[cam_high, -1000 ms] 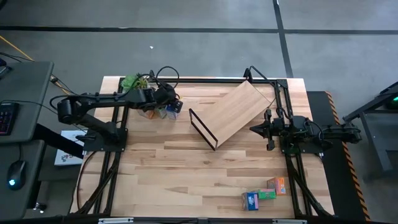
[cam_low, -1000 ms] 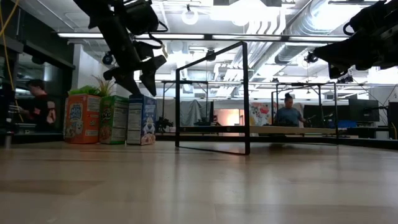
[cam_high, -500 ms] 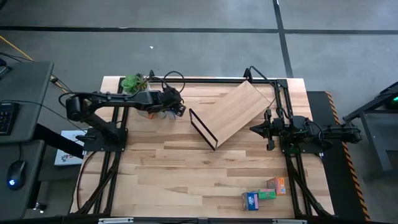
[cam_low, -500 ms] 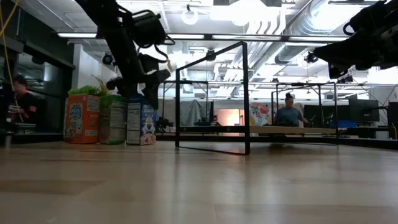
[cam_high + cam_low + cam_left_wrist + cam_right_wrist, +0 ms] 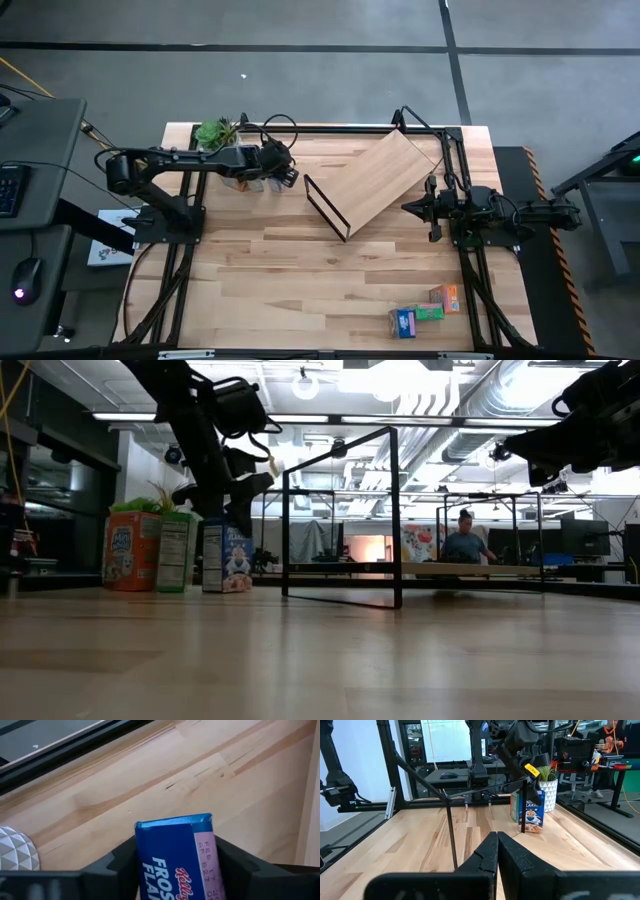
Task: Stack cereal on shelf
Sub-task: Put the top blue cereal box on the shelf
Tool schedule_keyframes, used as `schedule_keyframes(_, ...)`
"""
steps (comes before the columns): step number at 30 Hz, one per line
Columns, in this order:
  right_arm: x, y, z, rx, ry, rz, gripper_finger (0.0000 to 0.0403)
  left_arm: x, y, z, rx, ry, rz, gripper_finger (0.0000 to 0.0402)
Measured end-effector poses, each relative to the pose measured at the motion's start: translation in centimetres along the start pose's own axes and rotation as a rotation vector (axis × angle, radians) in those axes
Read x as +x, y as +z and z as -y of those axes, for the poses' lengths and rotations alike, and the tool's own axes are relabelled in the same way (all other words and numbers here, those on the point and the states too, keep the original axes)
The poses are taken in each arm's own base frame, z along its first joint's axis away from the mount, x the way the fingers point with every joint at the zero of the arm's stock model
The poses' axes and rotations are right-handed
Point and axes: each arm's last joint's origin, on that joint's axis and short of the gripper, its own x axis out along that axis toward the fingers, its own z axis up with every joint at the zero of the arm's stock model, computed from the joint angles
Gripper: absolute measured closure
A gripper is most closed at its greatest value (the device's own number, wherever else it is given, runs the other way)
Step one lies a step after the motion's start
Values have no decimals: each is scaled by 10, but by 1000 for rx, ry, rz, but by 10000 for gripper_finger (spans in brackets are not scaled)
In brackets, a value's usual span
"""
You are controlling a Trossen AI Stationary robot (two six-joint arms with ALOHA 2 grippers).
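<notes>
Left wrist view: the left gripper has its two dark fingers set on either side of a blue cereal box, both flanks close against the cardboard; whether they press it firmly cannot be told. The box top shows white lettering on blue and a pale side panel. A white faceted pot sits just beside this box on the worktop.

Low view: the same blue box stands upright on the worktop, its base down, with the left gripper reaching down onto its top. A green box and an orange box stand upright beside it in a row, the orange one farthest from the shelf.

High view: the left gripper lies at the far left part of the worktop, over the row of boxes and near the potted plant. The shelf lies skewed at the middle of the far side, light wood panel uppermost, black frame at its near end, apart from the boxes.

Right gripper: fingers clenched together, grasping nothing, hovering beside the shelf's right edge. Right wrist view confirms the closed fingers.

A second group of small boxes lies at the near right corner of the worktop, well apart from both arms.

A person sits in the room beyond.
</notes>
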Motion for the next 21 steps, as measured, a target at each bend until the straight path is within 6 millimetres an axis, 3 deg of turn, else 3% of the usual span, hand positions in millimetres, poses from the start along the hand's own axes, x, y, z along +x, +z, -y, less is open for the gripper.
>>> schedule_keyframes(7, 0, 0, 0, 0, 0, 0, 402, -8, 8, 0, 40, -14, 27, 282)
schedule_keyframes(11, 0, 0, 0, 0, 0, 0, 402, -32, 38, -2, 57, -40, 121, 284)
schedule_keyframes(17, 0, 0, 0, 0, 0, 0, 402, -83, 99, 2, 111, -96, 325, 283)
schedule_keyframes(21, 0, 0, 0, 0, 0, 0, 402, -100, 116, 24, 216, -199, 331, 283)
